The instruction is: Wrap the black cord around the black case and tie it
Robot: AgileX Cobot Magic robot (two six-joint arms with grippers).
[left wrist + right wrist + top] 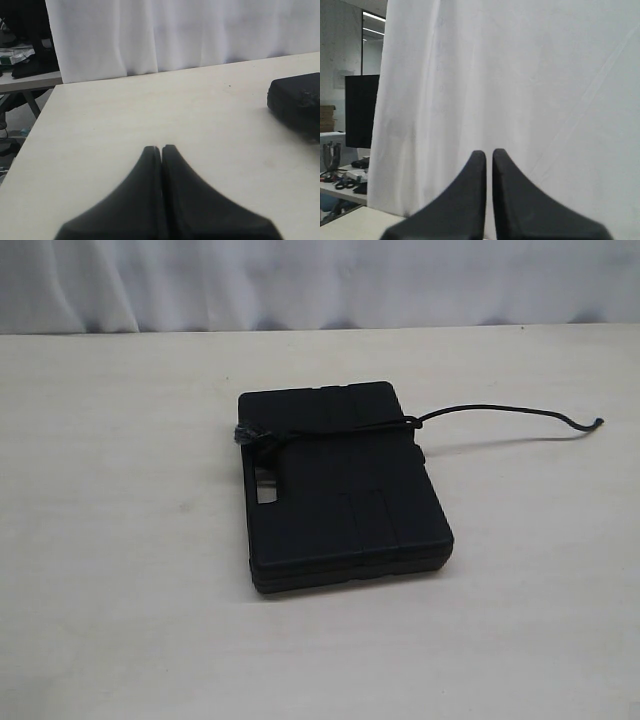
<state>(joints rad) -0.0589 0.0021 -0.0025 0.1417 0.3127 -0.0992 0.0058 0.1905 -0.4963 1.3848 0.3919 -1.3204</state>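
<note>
The black case lies flat in the middle of the pale table, its handle slot toward the left. The black cord runs across the case's upper part, with a knot at the left edge and another at the right edge, and its free end trails right onto the table. Neither gripper shows in the exterior view. In the left wrist view my left gripper is shut and empty over bare table, with a corner of the case off to the side. My right gripper is shut and empty, facing the white curtain.
A white curtain hangs behind the table's far edge. The table's side edge shows in the left wrist view, with other furniture beyond it. A dark monitor and a cluttered desk stand past the curtain in the right wrist view.
</note>
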